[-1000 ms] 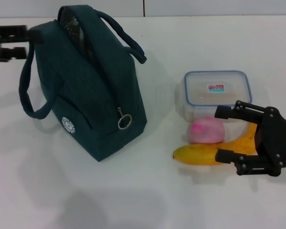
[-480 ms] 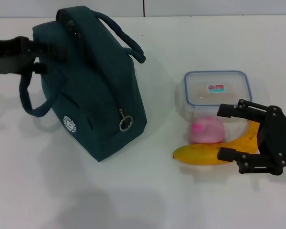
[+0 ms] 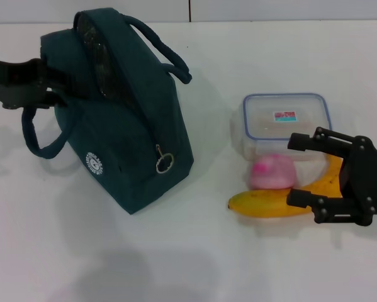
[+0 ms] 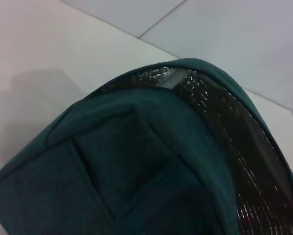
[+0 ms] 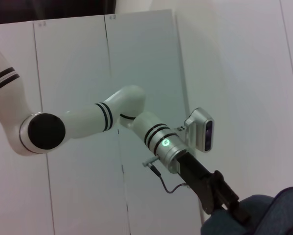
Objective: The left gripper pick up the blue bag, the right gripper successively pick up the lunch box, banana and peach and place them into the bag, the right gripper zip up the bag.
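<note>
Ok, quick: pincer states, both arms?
Left pincer: at the blue bag's top edge; grip cannot be told.
Right pincer: open, empty, over the banana.

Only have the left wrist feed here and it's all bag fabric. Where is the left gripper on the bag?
Observer: Head view shows the left gripper at the upper left edge of the blue bag, by the open top.
Operator: Is the bag zipped?
Observer: No. The top gapes, showing the lining, and the zipper pull ring hangs low on the front.
Operator: Right arm?
Observer: The right gripper is open, just right of the peach and over the banana, holding nothing.
Operator: Lunch box?
Observer: The lunch box sits lidded on the table behind the peach.
</note>
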